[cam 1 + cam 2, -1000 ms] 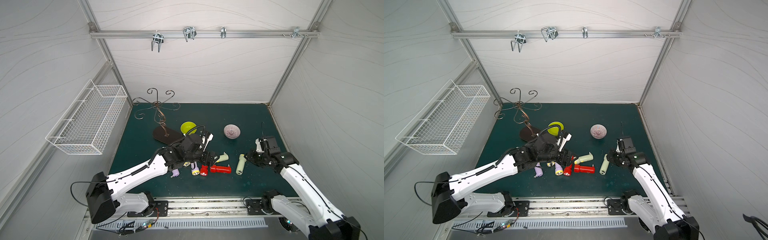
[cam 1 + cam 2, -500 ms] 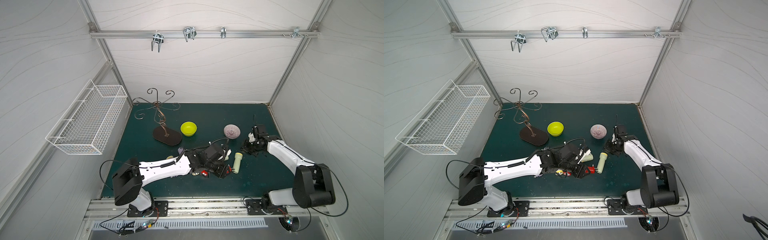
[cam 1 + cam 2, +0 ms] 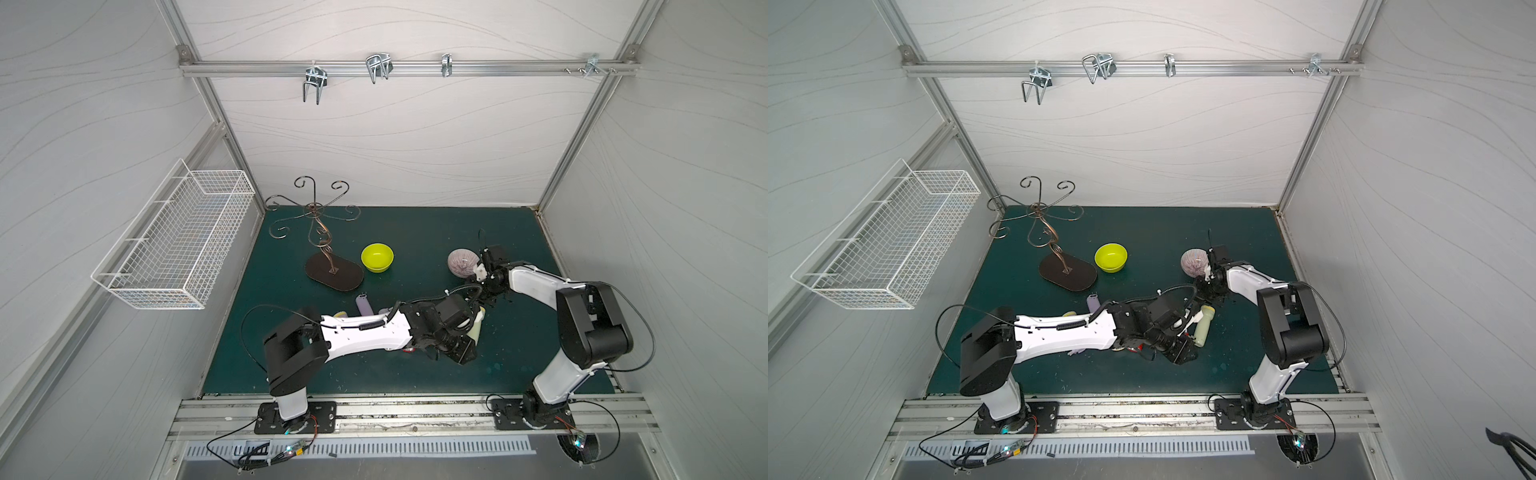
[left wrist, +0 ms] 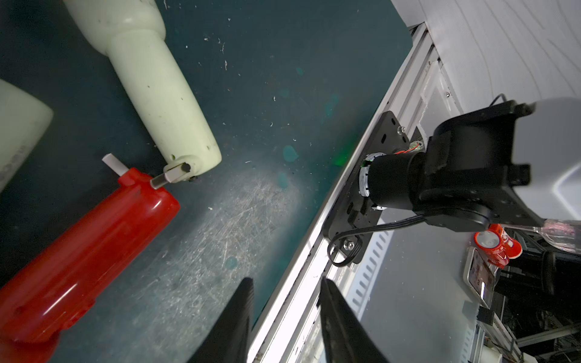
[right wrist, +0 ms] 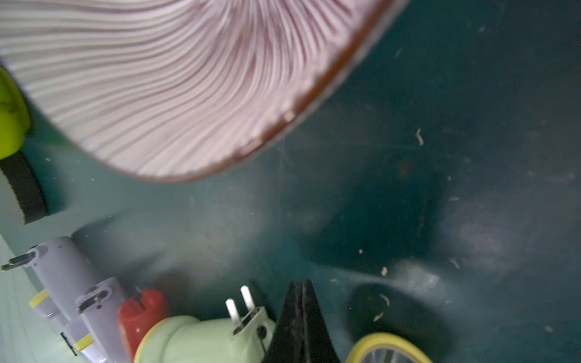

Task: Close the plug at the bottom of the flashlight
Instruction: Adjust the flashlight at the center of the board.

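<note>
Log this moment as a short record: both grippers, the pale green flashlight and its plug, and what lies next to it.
left gripper: fingers apart, nothing between them
right gripper: fingers shut, empty, close to the ribbed bowl
pale green flashlight: lying on the mat
plug: at the flashlight's bottom end, prongs folded out, not yet closed
red flashlight: lying on the mat, its end right at the green one's plug

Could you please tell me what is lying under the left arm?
Poking out from under the left arm: a purple flashlight, a pale green flashlight and a red sliver. The arm covers whatever else lies there in both top views.
</note>
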Action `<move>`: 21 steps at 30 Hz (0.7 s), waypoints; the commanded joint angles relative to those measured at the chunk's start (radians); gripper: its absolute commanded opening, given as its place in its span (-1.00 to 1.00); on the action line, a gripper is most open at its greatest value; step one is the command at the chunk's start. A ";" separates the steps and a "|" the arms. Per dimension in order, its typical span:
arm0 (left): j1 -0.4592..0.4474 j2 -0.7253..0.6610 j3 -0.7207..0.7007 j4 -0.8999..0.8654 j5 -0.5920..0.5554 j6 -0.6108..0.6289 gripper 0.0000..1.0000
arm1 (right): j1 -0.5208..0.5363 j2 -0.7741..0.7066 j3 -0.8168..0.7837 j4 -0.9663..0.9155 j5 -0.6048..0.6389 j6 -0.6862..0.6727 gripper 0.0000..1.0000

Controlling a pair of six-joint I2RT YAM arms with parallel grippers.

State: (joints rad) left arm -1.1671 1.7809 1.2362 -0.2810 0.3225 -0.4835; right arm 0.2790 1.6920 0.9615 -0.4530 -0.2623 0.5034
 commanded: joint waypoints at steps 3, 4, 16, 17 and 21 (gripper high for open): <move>-0.005 0.065 0.075 0.033 0.031 -0.016 -0.21 | -0.014 0.022 -0.023 0.016 0.038 -0.022 -1.00; -0.005 0.078 0.086 0.036 0.039 -0.021 -0.21 | -0.020 0.023 -0.033 0.022 0.043 -0.015 -1.00; -0.005 0.244 0.197 0.022 0.078 -0.026 -0.32 | -0.082 0.013 -0.089 0.078 -0.005 0.027 -1.00; -0.004 0.259 0.204 0.017 0.078 -0.026 -0.33 | -0.080 0.011 -0.092 0.077 -0.006 0.032 -1.00; -0.003 0.292 0.218 0.016 0.076 -0.032 -0.36 | -0.082 -0.007 -0.111 0.080 -0.006 0.048 -1.00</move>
State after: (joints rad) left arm -1.1679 2.0495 1.4078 -0.2802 0.3866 -0.5098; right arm 0.2066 1.6913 0.8825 -0.3595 -0.3046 0.5339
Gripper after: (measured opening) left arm 0.320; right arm 0.048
